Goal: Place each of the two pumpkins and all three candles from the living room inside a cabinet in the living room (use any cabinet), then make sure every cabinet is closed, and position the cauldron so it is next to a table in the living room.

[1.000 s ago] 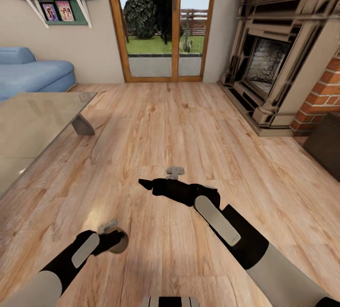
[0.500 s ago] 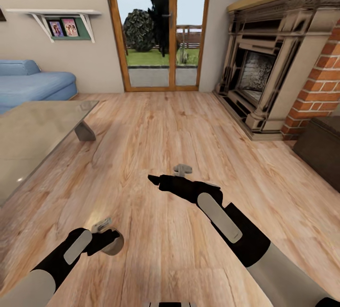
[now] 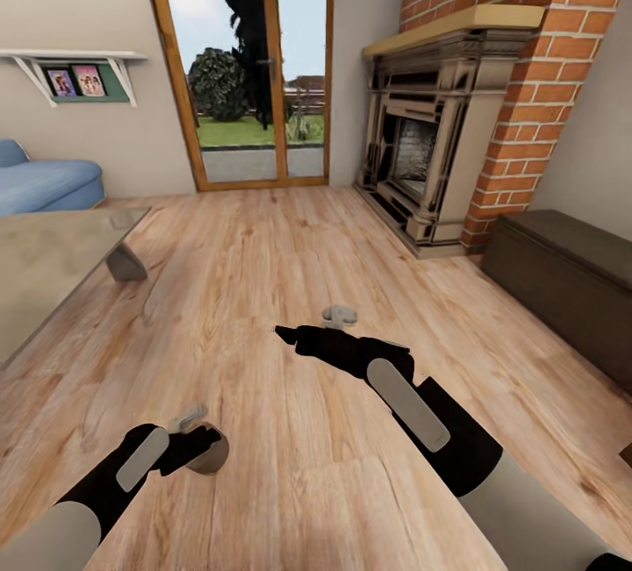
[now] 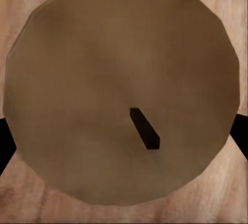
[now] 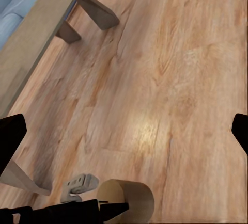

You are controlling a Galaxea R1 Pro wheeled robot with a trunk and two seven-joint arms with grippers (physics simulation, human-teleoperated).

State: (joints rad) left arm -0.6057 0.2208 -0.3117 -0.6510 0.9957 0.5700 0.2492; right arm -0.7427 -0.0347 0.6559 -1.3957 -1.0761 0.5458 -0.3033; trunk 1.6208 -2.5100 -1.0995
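Living room: fireplace (image 3: 420, 159), sofa (image 3: 44, 185)

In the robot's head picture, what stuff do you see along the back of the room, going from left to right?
Blue sofa → wall shelf with photos → glass door → fireplace → dark brown cabinet.

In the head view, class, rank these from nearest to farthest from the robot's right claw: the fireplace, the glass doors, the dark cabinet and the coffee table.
Measured from the right claw:
1. Coffee table, to its left. The dark cabinet, to its right, is too close to call against it.
2. Fireplace, ahead on the right, set in brick.
3. Glass doors, in the back wall, farthest.
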